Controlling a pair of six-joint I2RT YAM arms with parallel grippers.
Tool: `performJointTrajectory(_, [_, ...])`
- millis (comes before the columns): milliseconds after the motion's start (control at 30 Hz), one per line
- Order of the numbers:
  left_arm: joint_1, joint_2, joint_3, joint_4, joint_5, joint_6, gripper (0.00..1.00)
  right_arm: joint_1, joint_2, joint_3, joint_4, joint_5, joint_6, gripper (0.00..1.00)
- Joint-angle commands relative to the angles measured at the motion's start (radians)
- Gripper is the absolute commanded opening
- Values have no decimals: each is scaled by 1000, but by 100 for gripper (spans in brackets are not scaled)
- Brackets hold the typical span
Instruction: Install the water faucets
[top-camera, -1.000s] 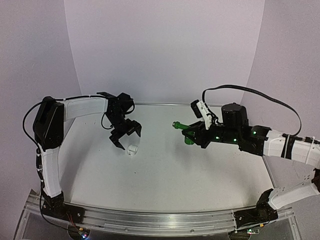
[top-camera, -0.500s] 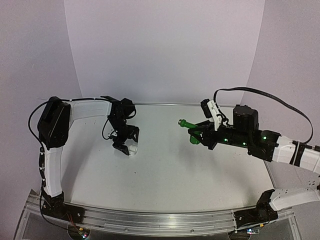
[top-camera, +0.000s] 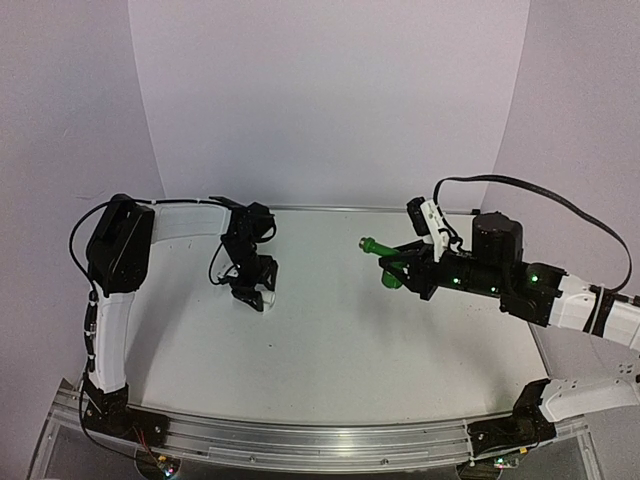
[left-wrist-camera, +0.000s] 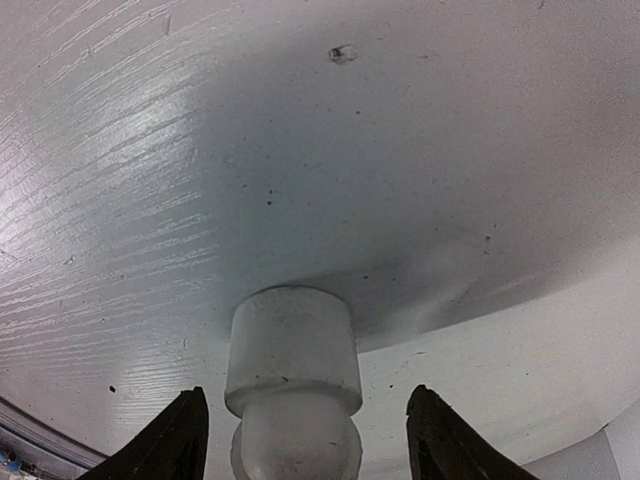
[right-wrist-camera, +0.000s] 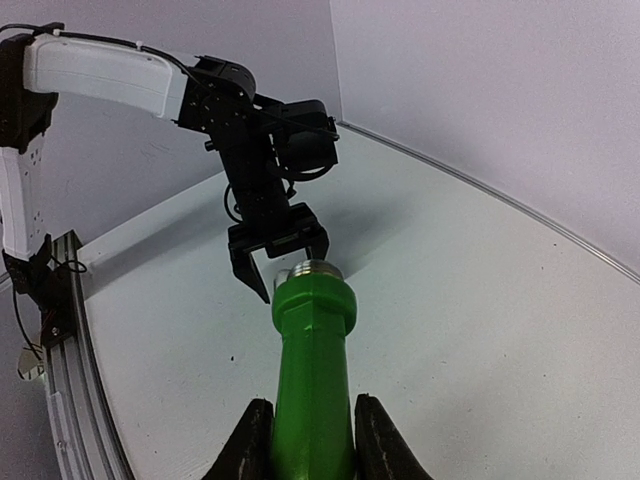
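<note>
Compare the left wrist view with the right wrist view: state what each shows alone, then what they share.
Left wrist only: the white fitting, close up on the table, inside the open left gripper with a gap on each side.
Right wrist only: the green tap clamped in the right gripper, its silvery end pointing away from the camera; the left arm; the back wall. The tap's end hides the fitting here.
Both: the table and the left gripper, which the right wrist view shows from outside.

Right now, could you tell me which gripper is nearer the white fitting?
Left: the left gripper straddles the white fitting; the right gripper, clamped on the green tap, is well away from it.
</note>
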Motion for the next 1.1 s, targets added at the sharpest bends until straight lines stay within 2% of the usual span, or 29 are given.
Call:
performJointTrajectory(0, [0, 17, 51, -24, 4, -14, 66, -1, -26, -3, 65, -5, 12, 0])
performJointTrajectory(267, [0, 17, 60, -23, -7, -17, 48, 0, -23, -6, 65, 0, 9, 0])
performJointTrajectory(433, [-4, -4, 69, -23, -23, 37, 25, 0, -21, -4, 62, 42, 2, 0])
performJointTrajectory(567, [-8, -63, 90, -20, -71, 157, 1, 0, 37, 34, 44, 136, -25, 0])
performJointTrajectory(700, [-8, -162, 79, 6, -120, 305, 0, -1, 116, 80, 40, 182, -145, 0])
performJointTrajectory(867, [6, -371, -75, 297, -112, 564, 0, 0, 206, 162, 50, 211, -258, 0])
performJointTrajectory(933, [21, -438, -124, 416, -57, 743, 0, 0, 247, 197, 51, 205, -312, 0])
performJointTrajectory(1067, [32, -540, -139, 489, 106, 1101, 0, 0, 301, 262, 56, 169, -457, 0])
